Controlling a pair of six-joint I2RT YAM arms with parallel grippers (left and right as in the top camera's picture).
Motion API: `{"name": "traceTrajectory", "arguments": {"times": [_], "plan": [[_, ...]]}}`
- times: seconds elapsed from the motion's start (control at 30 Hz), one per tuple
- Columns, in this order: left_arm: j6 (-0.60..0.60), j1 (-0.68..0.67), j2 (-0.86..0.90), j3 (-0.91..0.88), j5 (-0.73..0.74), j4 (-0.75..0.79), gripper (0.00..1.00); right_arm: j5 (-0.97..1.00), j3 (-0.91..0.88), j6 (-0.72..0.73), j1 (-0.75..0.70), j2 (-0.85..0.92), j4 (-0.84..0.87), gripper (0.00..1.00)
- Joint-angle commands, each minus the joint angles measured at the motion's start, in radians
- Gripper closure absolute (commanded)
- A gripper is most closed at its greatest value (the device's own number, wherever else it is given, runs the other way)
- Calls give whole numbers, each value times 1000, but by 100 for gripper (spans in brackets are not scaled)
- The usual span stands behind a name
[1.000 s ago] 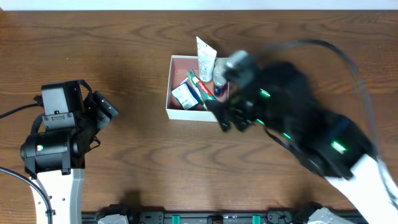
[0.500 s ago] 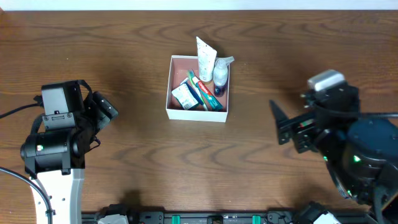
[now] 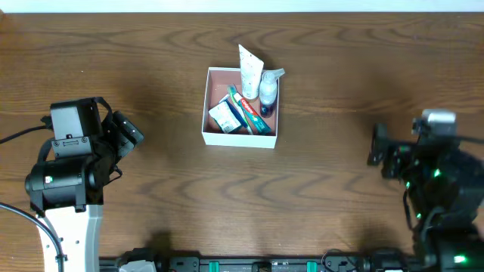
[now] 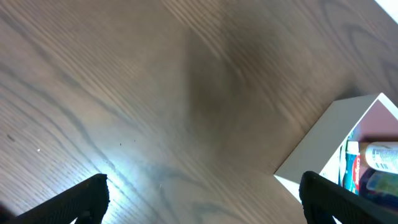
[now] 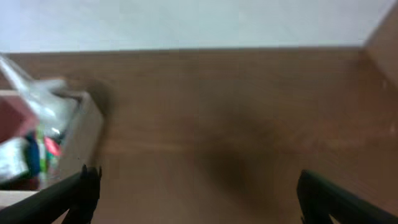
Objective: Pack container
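The container (image 3: 219, 138), a square shallow box with white walls and a pink inside, sits mid-table. It holds a white tube (image 3: 250, 69), a small spray bottle (image 3: 268, 88), a green-white packet (image 3: 223, 115) and a toothpaste box (image 3: 254, 115). My left gripper (image 3: 127, 134) is open and empty at the left, far from the box; the box corner shows in the left wrist view (image 4: 348, 134). My right gripper (image 3: 376, 148) is open and empty at the right. The box shows blurred in the right wrist view (image 5: 81, 134).
The brown wooden table (image 3: 340, 68) surrounds the box. A white wall edge (image 3: 242, 6) runs along the far side. Black fixtures (image 3: 272, 264) line the near edge.
My right arm has pulled back from over the box to the right side of the table, with nothing in its jaws. The left arm has not moved.
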Motion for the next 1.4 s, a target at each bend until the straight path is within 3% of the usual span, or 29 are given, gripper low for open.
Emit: {"name": "traceTrajectory", "arguments": {"times": [0.0,0.23,0.53,1.37], "plan": [[17,4,5,0,-19,-4,2,-72,-148,18,-45,-120,37,1],[17,4,5,0,-19,-4,2,-51,-402,18,-49,-373,61,1],[17,4,5,0,-19,-4,2,-51,-575,18,-49,-503,61,1],[17,4,5,0,-19,-4,2,-51,-639,18,-49,-539,61,1]]}}
